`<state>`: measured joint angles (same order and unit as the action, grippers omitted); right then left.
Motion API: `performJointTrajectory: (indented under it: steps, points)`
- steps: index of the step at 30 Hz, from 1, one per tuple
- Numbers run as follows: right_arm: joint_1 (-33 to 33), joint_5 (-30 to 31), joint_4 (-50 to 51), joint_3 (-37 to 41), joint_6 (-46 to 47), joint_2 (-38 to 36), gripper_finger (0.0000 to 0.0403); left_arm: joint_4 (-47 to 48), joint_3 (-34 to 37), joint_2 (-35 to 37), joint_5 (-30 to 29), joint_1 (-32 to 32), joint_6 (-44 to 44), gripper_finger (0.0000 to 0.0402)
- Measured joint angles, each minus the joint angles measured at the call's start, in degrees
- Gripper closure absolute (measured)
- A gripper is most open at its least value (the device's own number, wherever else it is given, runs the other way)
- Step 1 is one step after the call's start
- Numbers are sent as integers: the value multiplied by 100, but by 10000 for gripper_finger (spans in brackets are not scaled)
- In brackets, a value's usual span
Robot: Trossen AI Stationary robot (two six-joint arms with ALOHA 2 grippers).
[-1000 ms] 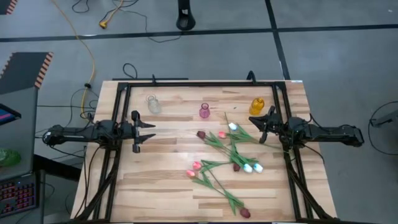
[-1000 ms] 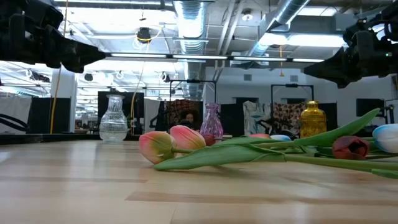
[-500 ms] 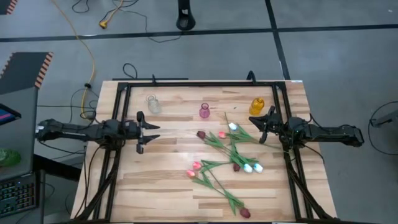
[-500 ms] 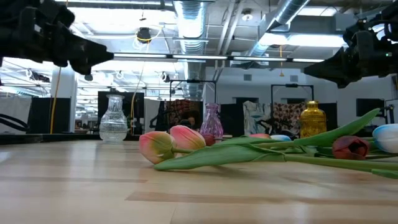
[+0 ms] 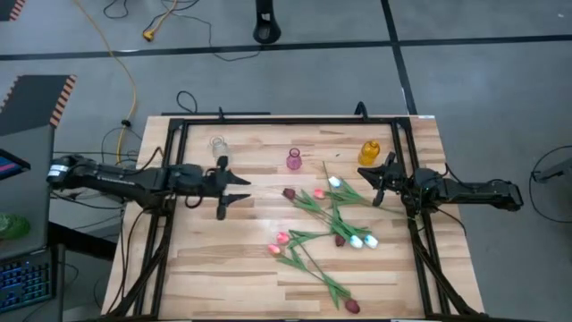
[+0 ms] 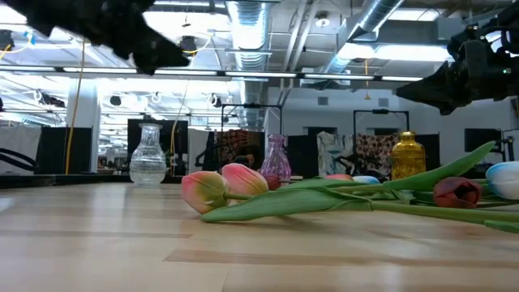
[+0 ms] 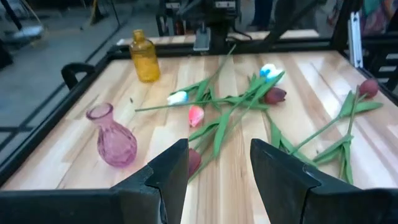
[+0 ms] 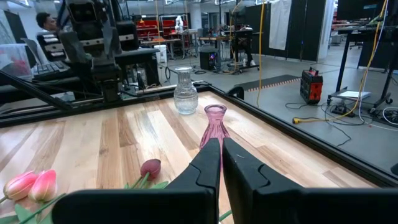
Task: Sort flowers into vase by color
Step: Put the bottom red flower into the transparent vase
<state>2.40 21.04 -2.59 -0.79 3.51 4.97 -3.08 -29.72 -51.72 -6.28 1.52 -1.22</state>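
Several tulips lie flat on the table's middle and right, stems crossing: a dark red head [image 5: 289, 192], a pink head [image 5: 318, 193], a white head [image 5: 334, 182], two white heads [image 5: 363, 240], a pink pair [image 5: 279, 243], and a red one [image 5: 352, 306] near the near edge. My left gripper [image 5: 243, 190] hangs open above the table, left of the flowers; its fingers [image 7: 168, 174] stop short of the red head [image 7: 194, 160]. My right gripper [image 5: 368, 175] is shut, up beside the white tulip and the yellow vase [image 5: 369, 152], its fingers [image 8: 221, 163] pointing toward the pink vase [image 8: 215, 124].
Three vases stand upright along the far side: a clear one [image 5: 218, 148], a pink one [image 5: 294, 159] and the yellow one. A black frame rail [image 5: 286, 121] runs round the table. Bare wood [image 5: 206, 259] lies on the left and near-left.
My left gripper has travelled toward the table's right, from the left rail toward the tulips, staying open. The right arm and the flowers have kept still.
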Motion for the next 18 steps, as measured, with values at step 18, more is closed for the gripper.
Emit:
performJointTrajectory:
  steps: [18]
  points:
    - [-1,0,0,1,249,-2,356,853,-2955,-3601,908,401,-671,240]
